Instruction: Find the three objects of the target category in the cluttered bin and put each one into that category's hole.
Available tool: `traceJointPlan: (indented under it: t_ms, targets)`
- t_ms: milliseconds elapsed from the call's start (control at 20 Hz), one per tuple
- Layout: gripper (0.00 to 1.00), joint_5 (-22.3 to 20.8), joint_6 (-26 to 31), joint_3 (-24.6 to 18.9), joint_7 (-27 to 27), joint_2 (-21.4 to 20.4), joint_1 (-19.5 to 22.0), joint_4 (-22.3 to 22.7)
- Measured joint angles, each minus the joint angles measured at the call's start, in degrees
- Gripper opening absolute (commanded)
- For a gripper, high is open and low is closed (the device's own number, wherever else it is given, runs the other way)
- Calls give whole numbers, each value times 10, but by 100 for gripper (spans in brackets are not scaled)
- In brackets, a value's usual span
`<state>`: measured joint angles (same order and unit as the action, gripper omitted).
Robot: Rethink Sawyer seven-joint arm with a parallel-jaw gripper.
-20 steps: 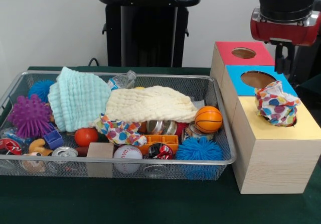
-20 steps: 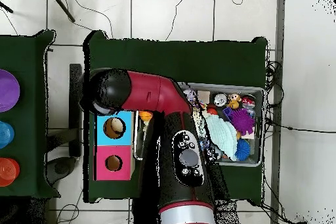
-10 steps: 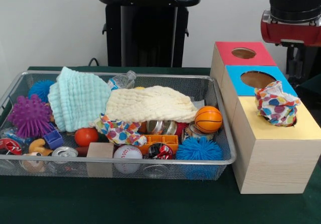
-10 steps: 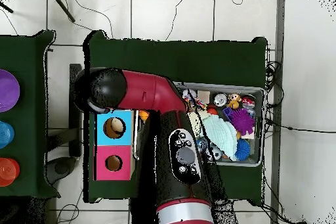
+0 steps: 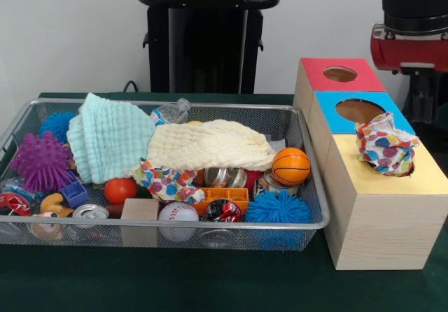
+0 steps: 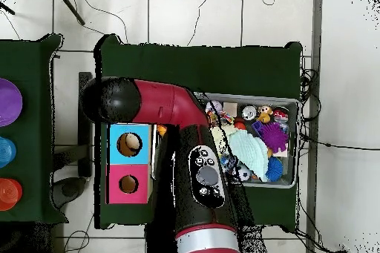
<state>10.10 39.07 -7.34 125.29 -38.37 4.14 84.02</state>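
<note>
Risk at the yellow hole: a dotted cloth [image 5: 386, 143] is being left bunched on the rim of the opening in the box's yellow section [image 5: 434, 178], most of it above the surface; if it is not pushed down, it may be counted as placed while it is sliding off.

Risk in the bin: a second dotted cloth [image 5: 164, 182] is being pinned under the cream cloth [image 5: 210, 144], so a pull on it is likely to drag the cream one, or the cans beside it, along.

Bin: the wire bin [image 5: 175, 223] is being crowded by a baseball [image 5: 178, 216], a blue spiky ball [image 5: 278, 208], an orange mini basketball [image 5: 290, 166] and a mint cloth [image 5: 108, 137] at the back left.

Box: the blue section's hole [image 5: 358, 109] and the red section's hole [image 5: 340, 73] are being shown unblocked behind the yellow one.

Arm: the red and black arm [image 5: 414, 29] is being held above the box's far right corner; from overhead its elbow is being seen over the box's end.

Gripper: the dark hardware [image 5: 422, 95] under the wrist is not being shown clearly, so it cannot be told whether it is spread or closed; nothing is being seen carried.
</note>
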Motion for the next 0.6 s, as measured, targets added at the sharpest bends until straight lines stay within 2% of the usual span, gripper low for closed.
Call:
traceJointPlan:
  t_ms: [150,600]
  targets:
    - [0,-3,-22,0,0,0,0,3]
    - [0,-16,-30,1,0,0,-1,22]
